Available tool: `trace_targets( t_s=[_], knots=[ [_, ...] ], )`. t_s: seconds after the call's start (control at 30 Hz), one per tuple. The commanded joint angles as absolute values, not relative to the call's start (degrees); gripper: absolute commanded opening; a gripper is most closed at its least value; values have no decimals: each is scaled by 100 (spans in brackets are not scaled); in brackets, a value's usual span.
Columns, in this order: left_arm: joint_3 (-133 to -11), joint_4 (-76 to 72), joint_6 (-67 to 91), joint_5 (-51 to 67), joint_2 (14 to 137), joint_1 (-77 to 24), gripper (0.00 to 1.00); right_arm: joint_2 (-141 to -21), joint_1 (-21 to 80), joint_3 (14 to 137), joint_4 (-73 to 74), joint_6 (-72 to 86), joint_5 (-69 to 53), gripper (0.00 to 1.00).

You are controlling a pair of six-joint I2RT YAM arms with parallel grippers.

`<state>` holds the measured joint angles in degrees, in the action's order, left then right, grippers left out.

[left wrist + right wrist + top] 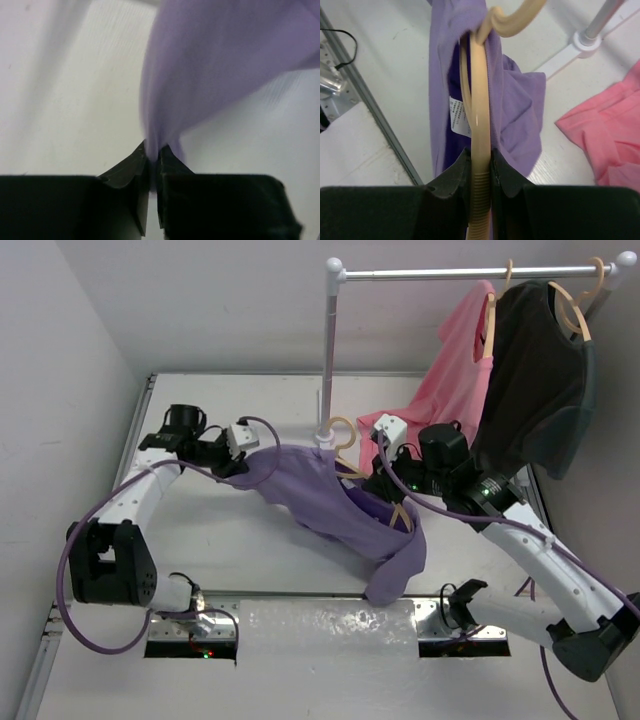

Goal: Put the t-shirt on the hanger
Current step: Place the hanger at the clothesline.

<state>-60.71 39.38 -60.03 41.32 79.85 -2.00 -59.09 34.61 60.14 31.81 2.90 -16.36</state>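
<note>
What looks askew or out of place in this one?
The pink shirt hangs lopsided from the rail, its lower end trailing onto the table. The black shirt also hangs crooked.

1. The t-shirt (pixel 330 495): slung above the table (pixel 230 550), spanning from one gripper to the other.
2. The left gripper (pixel 154 156): at the t-shirt's left end, pinching its cloth.
3. The hanger (pixel 479 100): inside the t-shirt, hook protruding; the right gripper (pixel 481 152) clamps one arm.
4. The rail (pixel 450 272): behind, to the right, bearing the left hung shirt (pixel 460 350) and the right hung shirt (pixel 540 390) side by side.
</note>
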Motion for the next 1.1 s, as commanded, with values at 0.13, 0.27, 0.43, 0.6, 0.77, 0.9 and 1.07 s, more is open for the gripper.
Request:
trace_targets(
  t_s=[0.13, 0.27, 0.43, 0.6, 0.77, 0.9, 1.07],
  knots=[
    [-6451, 4404, -6592, 3824, 8341, 422, 0, -5467, 3393, 6346, 3226, 97, -1731, 0],
    [-6679, 4727, -6618, 4209, 8289, 404, 22, -5493, 3401, 6170, 2919, 263, -1977, 0],
    [-7137, 4258, -6286, 4414, 7814, 369, 0, -5616, 3410, 6161, 2663, 290, -2030, 0],
    [-7128, 4964, -7074, 3683, 8313, 448, 0, -5564, 3401, 6337, 2803, 62, -1890, 0],
    [-6909, 5195, -7339, 3850, 8666, 782, 0, -5423, 3410, 6503, 3085, -176, -1661, 0],
    [-6978, 5212, -7435, 4393, 8106, 773, 34, -5519, 3410, 6574, 3225, -229, -1635, 0],
    [-7347, 5211, -7530, 5167, 7585, 773, 59, -5607, 3410, 6539, 3155, -246, -1617, 0]
  ],
)
